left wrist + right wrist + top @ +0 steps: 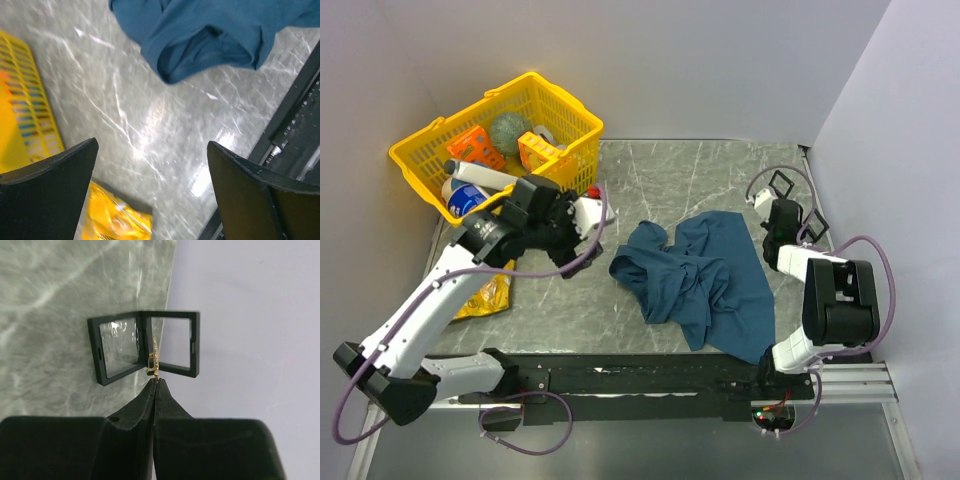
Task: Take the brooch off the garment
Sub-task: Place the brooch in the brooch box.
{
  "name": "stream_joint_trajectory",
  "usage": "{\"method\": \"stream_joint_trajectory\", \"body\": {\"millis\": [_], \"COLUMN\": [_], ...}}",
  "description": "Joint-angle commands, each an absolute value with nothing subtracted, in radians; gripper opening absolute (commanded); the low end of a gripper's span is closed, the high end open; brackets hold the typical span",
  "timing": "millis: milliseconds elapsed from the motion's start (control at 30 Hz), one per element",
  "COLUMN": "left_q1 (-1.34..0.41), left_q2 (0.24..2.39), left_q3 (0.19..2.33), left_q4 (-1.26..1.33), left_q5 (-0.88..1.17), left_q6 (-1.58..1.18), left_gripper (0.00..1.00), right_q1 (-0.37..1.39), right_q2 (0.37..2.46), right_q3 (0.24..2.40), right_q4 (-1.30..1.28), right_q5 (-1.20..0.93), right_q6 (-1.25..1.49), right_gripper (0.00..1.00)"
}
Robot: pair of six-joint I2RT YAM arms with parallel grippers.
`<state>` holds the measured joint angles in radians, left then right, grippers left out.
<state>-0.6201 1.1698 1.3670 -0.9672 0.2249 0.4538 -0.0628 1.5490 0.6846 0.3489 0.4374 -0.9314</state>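
The garment (705,275), a wrinkled dark blue shirt, lies bunched on the marble table right of centre; its edge also fills the top of the left wrist view (200,35). In the right wrist view a small gold brooch (154,357) sticks up from my right gripper (156,382), which is shut on its lower end. The brooch is off the cloth and hangs in front of an open black clear-windowed case (145,342). That gripper (770,205) sits at the table's far right, beside the case (775,185). My left gripper (152,145) is open and holds nothing, above bare table left of the garment (575,225).
A yellow basket (420,165) with several items stands at the back left, its wall (30,115) close to the left gripper. A yellow packet (485,298) (115,220) lies under the left arm. A black rail (650,380) runs along the near edge. Walls close off both sides.
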Motion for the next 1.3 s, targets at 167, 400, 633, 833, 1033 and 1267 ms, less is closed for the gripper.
{"method": "stream_joint_trajectory", "body": {"millis": [167, 400, 633, 833, 1033, 1267], "left_q1": [-0.394, -0.351, -0.348, -0.341, -0.331, -0.311], "left_q2": [1.330, 1.362, 1.335, 1.319, 1.315, 1.307], "left_q3": [1.560, 1.577, 1.545, 1.540, 1.534, 1.529], "left_q4": [-1.069, -1.045, -1.023, -1.017, -1.012, -1.011], "left_q5": [0.532, 0.558, 0.575, 0.597, 0.617, 0.640], "left_q6": [0.460, 0.430, 0.428, 0.423, 0.419, 0.416], "left_gripper": [0.96, 0.96, 0.96, 0.96, 0.96, 0.96], "right_q1": [-0.136, -0.167, -0.178, -0.176, -0.190, -0.202], "right_q2": [1.649, 1.706, 1.717, 1.727, 1.750, 1.763], "right_q3": [0.643, 0.679, 0.713, 0.724, 0.729, 0.753], "right_q4": [0.571, 0.594, 0.545, 0.548, 0.565, 0.548], "right_q5": [0.367, 0.348, 0.324, 0.325, 0.330, 0.321], "right_q6": [-0.945, -0.948, -0.914, -0.925, -0.936, -0.917], "right_gripper": [0.00, 0.00, 0.00, 0.00, 0.00, 0.00]}}
